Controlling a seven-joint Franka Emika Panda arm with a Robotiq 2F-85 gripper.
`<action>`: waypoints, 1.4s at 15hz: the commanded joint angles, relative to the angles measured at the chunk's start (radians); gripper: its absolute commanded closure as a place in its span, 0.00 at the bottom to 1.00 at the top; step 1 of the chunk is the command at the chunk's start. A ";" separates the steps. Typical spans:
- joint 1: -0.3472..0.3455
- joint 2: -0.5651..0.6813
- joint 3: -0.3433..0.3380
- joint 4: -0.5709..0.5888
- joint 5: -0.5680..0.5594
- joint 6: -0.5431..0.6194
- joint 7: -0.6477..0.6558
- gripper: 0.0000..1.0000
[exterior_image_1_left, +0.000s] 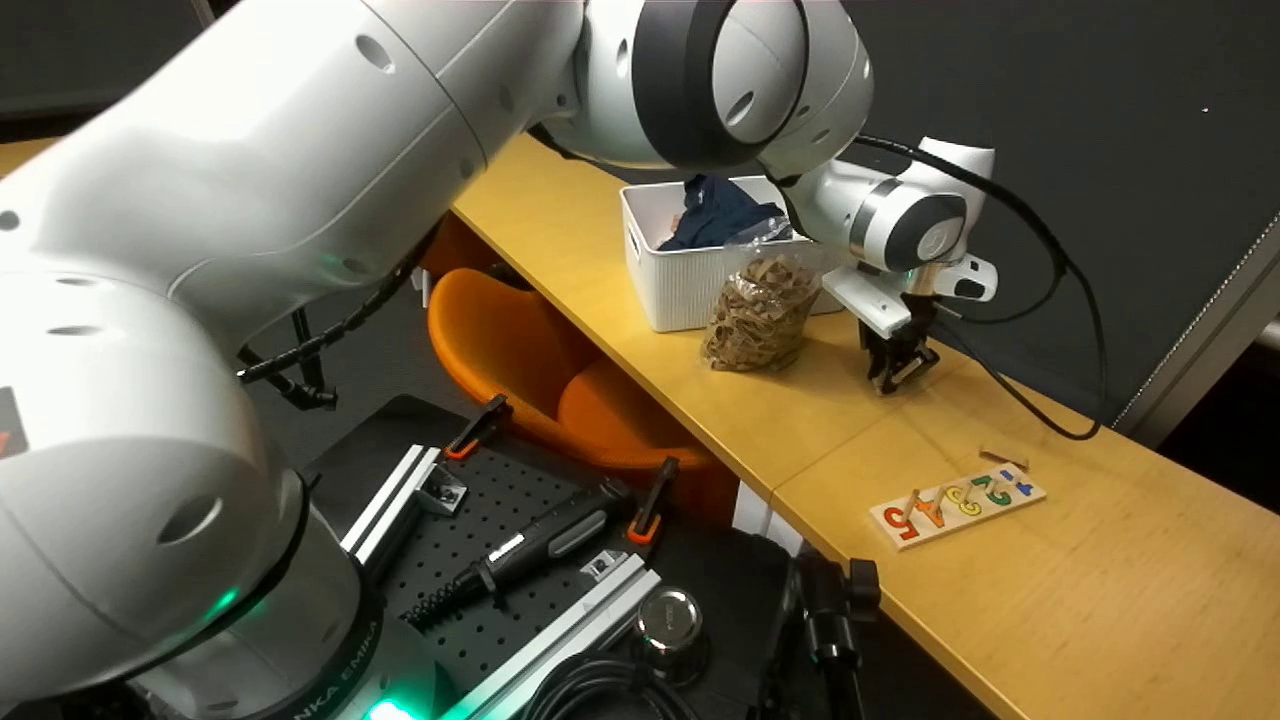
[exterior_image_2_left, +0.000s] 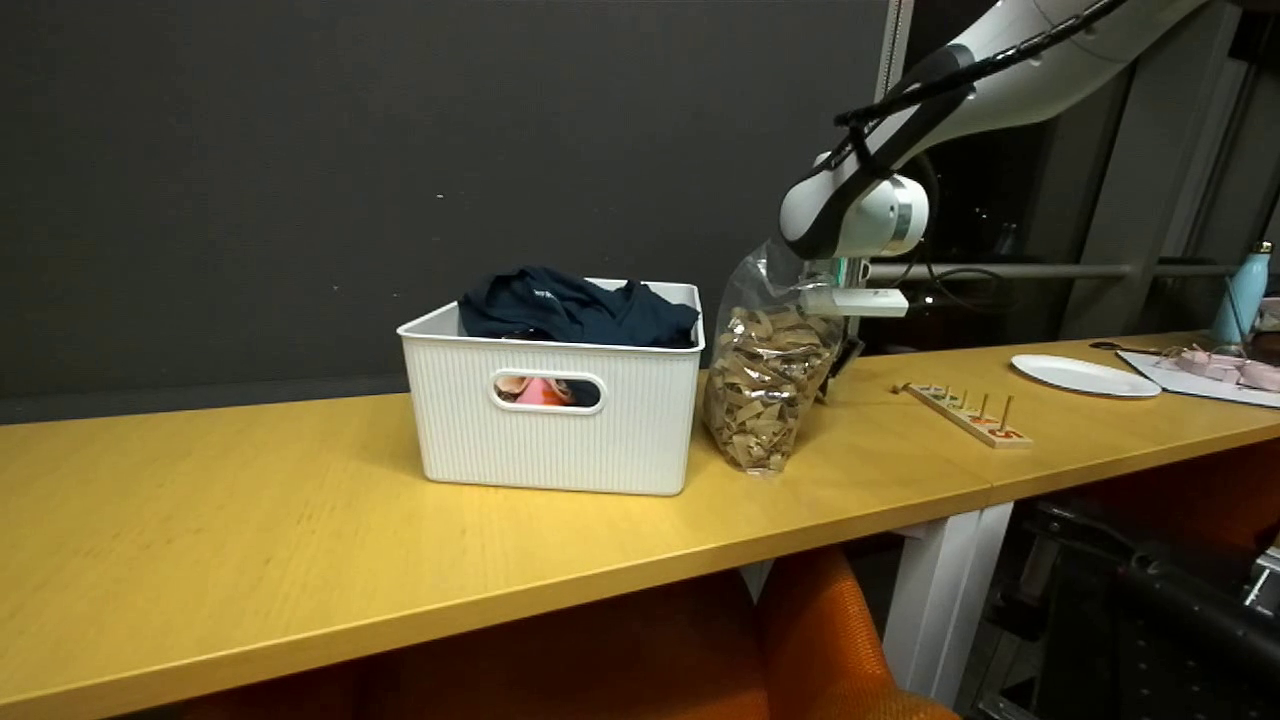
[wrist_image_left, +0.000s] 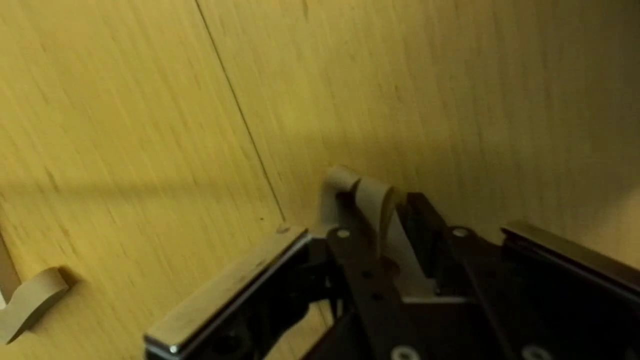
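“Wrist view: what lies between the fingers of your pincer (wrist_image_left: 384, 207)?”

“You see a curled tan strip (wrist_image_left: 372, 196), its looped end showing between and just beyond the dark fingertips. It sits low over the counter (wrist_image_left: 125, 125), to the right of a thin seam (wrist_image_left: 240, 112) slanting down this view.”

“Is your pincer pinching it?”

“You find the fingers partway together, with the strip in the narrow space between them. Whether they pinch it or merely flank it, you cannot tell: the tips are dark and the strip is slightly blurred.”

“And the second curled piece (wrist_image_left: 32, 302)?”

“You find it at the left edge of the same view, resting on the counter, well apart from your pincer.”

“Where does your pincer stand in the wider setting?”

“In an exterior view, it points down at the counter, between the clear bag (exterior_image_1_left: 760, 315) of tan scraps and the number board (exterior_image_1_left: 955, 518), which bears coloured digits and upright pegs.”

“What surrounds these?”

“In both exterior views, you see the bag standing just beside a white basket (exterior_image_2_left: 545, 450), with a dark blue cloth (exterior_image_2_left: 575, 315) lying in its top. In an exterior view, a white plate (exterior_image_2_left: 1085, 375) lies flat beyond the number board, and a blue bottle (exterior_image_2_left: 1243, 300) stands upright farther along.”
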 joint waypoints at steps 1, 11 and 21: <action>0.003 -0.006 -0.003 0.003 -0.018 -0.012 0.018 0.97; 0.029 -0.252 -0.033 -0.308 -0.011 0.104 0.046 0.99; 0.175 -0.632 -0.130 -0.713 -0.137 0.345 0.125 0.99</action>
